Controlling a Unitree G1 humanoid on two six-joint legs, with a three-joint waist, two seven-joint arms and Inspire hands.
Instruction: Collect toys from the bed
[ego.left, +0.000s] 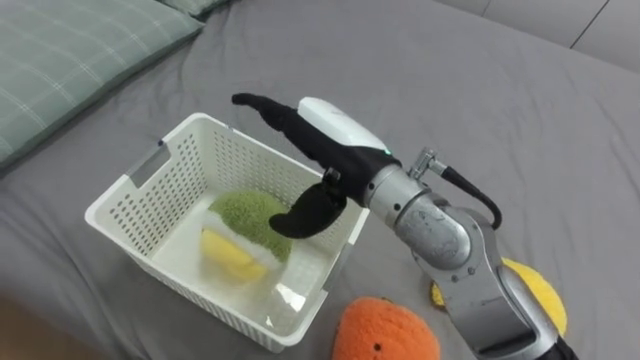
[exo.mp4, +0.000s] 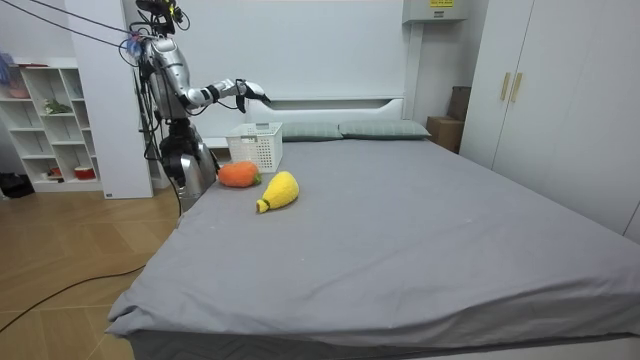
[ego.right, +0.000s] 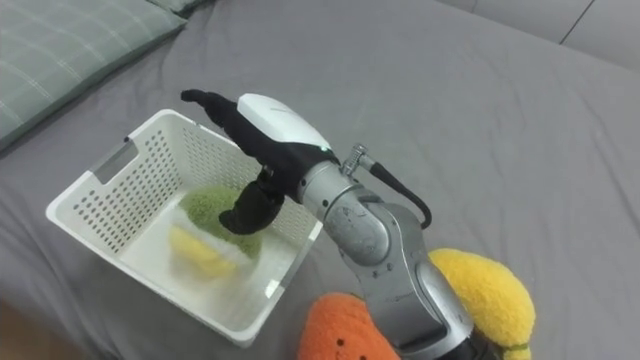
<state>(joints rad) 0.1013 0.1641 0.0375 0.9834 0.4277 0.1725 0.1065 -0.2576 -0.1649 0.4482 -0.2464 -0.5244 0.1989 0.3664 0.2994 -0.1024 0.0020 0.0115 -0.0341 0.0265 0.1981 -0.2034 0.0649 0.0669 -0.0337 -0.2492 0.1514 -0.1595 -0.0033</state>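
We see the right robot hand (ego.left: 335, 135) spread wide, empty, above the white basket (ego.left: 160, 265) holding a green-yellow plush toy (ego.left: 245, 225).

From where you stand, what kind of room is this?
Most likely a bedroom: a wide bed with a grey cover, pillows at its head, and a tall wardrobe beside it.
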